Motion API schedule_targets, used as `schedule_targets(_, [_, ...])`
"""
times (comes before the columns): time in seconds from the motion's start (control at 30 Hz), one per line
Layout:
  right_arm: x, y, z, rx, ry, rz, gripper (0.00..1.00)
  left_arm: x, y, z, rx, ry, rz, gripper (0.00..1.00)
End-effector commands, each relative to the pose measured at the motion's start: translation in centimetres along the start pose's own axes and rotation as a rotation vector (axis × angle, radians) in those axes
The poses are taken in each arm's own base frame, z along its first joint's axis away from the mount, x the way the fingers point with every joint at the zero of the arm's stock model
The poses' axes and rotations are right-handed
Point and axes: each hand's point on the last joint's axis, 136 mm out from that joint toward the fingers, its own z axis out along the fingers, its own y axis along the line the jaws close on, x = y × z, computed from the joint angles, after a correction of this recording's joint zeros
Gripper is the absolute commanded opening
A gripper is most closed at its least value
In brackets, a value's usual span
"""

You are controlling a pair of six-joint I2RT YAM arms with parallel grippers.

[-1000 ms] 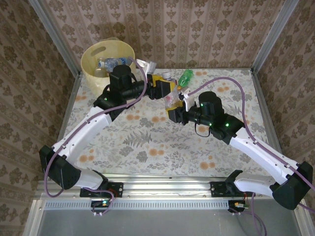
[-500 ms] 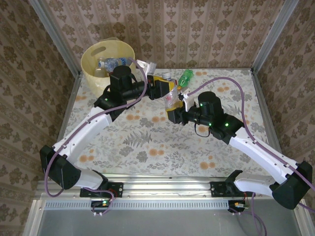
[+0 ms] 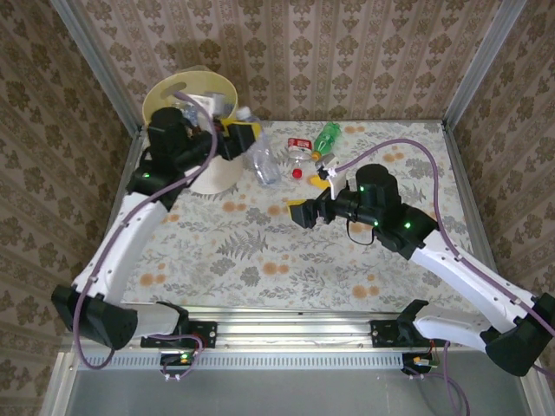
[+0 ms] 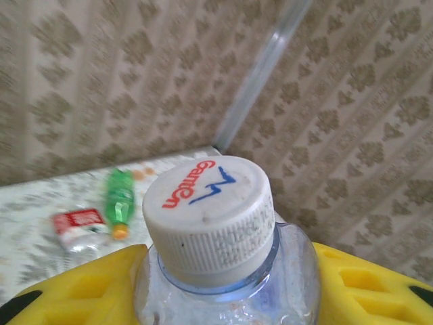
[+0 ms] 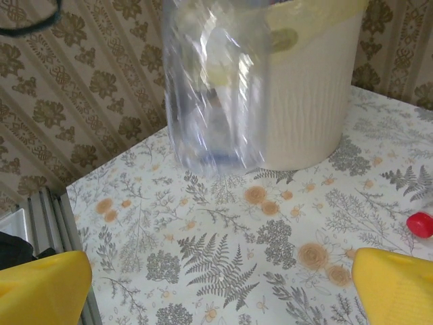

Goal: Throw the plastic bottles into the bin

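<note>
Just right of the bin, my left tool clenches a clear bottle, not yet dropped in; my right tool hangs released. Farther right, a green bottle and a red-labelled bottle wait.

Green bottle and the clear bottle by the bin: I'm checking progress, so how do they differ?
The green bottle lies on the table; the clear bottle is gripped at its neck by the left claw. The green bottle has an orange cap, the clear bottle a white one. Neither is in the bin yet.
</note>
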Motion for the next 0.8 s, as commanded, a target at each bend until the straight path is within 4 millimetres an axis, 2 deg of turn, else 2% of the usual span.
schedule_targets(0.0, [1.0,-0.5,-0.6,0.04,0.029,-0.007,1.0,-4.9,-0.4,-5.0,-0.126,-0.102,0.173,0.39])
schedule_targets(0.07, [1.4,-0.6,-0.7,0.046,0.036,-0.009,1.0,-6.8,0.5,-7.4,-0.228,-0.149,0.248,0.38])
schedule_targets(0.27, [2.3,-0.9,-1.0,0.063,0.054,-0.007,1.0,-12.0,1.2,-14.0,-0.467,-0.33,0.458,0.38])
schedule_targets(0.47, [2.4,-1.1,-1.2,0.072,0.058,-0.013,1.0,-14.5,2.0,-18.9,-0.702,-0.482,0.635,0.37])
schedule_targets(0.6, [2.4,-1.1,-1.3,0.075,0.059,-0.02,1.0,-15.3,1.8,-21.0,-0.787,-0.556,0.717,0.37])
schedule_targets(0.77, [2.6,-1.2,-1.2,0.078,0.065,-0.021,1.0,-15.7,1.7,-21.8,-0.813,-0.593,0.743,0.37])
